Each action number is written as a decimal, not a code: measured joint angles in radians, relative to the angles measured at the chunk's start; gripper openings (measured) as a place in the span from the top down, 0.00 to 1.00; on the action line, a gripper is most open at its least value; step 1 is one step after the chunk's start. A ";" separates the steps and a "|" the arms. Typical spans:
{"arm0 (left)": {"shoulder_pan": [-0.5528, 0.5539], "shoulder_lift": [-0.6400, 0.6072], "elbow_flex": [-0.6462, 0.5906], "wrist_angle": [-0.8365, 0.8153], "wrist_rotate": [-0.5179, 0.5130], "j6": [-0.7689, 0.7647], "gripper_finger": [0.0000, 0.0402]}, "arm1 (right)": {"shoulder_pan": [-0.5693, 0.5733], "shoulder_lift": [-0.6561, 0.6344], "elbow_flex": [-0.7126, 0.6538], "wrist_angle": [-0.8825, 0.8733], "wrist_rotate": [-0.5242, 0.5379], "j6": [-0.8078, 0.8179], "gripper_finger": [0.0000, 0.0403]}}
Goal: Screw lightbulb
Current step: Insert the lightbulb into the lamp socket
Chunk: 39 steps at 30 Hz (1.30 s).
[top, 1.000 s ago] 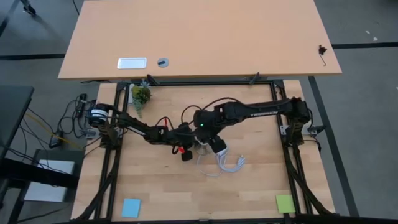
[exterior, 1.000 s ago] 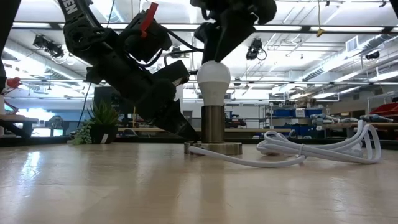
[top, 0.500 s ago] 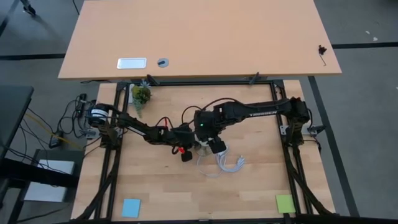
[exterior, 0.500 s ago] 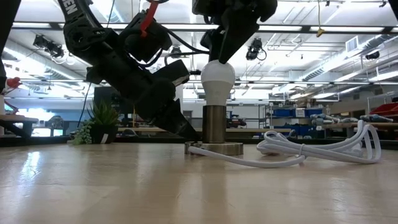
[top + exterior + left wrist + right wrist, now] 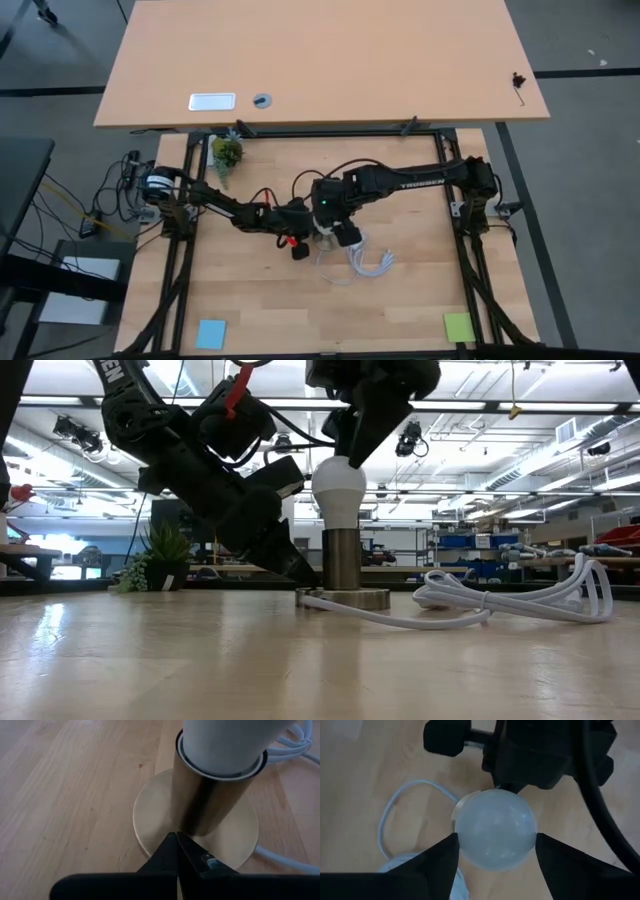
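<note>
The white lightbulb stands head up in a brass socket tube. The tube rises from a round brass base disc near the table's middle. My right gripper comes down from above and is part open around the bulb's head. My left gripper is shut and slants down from the table's left to the foot of the tube. In the high view both grippers meet at the socket, which they largely cover. My left gripper has its shut fingertips set on the base disc's upper face, right at the foot of the tube. It comes slanting down from the table's left. My right gripper has the bulb's rounded head between its two part-open fingers, one on either side near the top. The fingers point steeply down. The bulb stands in the tube, leaning a little toward the table's left.
A coiled white cable runs from the base disc across the table to the right. A small potted plant stands at the far left. A blue note and a green note lie near the front edge.
My right gripper has rolled a little about its own pointing line while staying above the socket. The bulb's head has swayed toward the table's right and then back to the left over the tube. The tube and disc have stayed put.
</note>
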 joint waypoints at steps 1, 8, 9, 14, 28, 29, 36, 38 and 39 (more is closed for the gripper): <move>0.000 0.000 0.000 0.000 0.000 0.000 1.00 | 0.000 0.000 0.000 0.002 0.000 0.017 0.37; 0.000 0.000 0.000 0.000 -0.009 0.001 1.00 | 0.002 -0.010 -0.043 0.044 0.050 0.299 0.44; 0.000 0.000 0.000 0.000 -0.015 0.001 1.00 | 0.002 -0.010 -0.050 0.041 0.067 0.363 0.44; 0.003 0.000 0.000 0.000 -0.035 -0.009 1.00 | 0.005 -0.008 -0.054 0.017 0.090 0.645 0.43; 0.002 -0.006 0.000 -0.004 -0.032 -0.013 1.00 | 0.075 0.002 0.121 -0.096 0.146 0.507 0.35; 0.002 -0.008 -0.001 -0.008 -0.030 -0.013 1.00 | 0.081 0.002 0.136 -0.106 0.166 0.490 0.36; 0.002 -0.076 -0.003 -0.086 -0.022 0.004 1.00 | 0.136 0.000 0.196 -0.175 0.305 0.365 0.49; 0.002 -0.099 -0.003 -0.114 -0.023 0.007 1.00 | 0.149 0.000 0.196 -0.179 0.313 0.348 0.56; 0.002 -0.112 -0.003 -0.134 -0.023 0.011 1.00 | 0.155 0.000 0.196 -0.181 0.314 0.342 0.60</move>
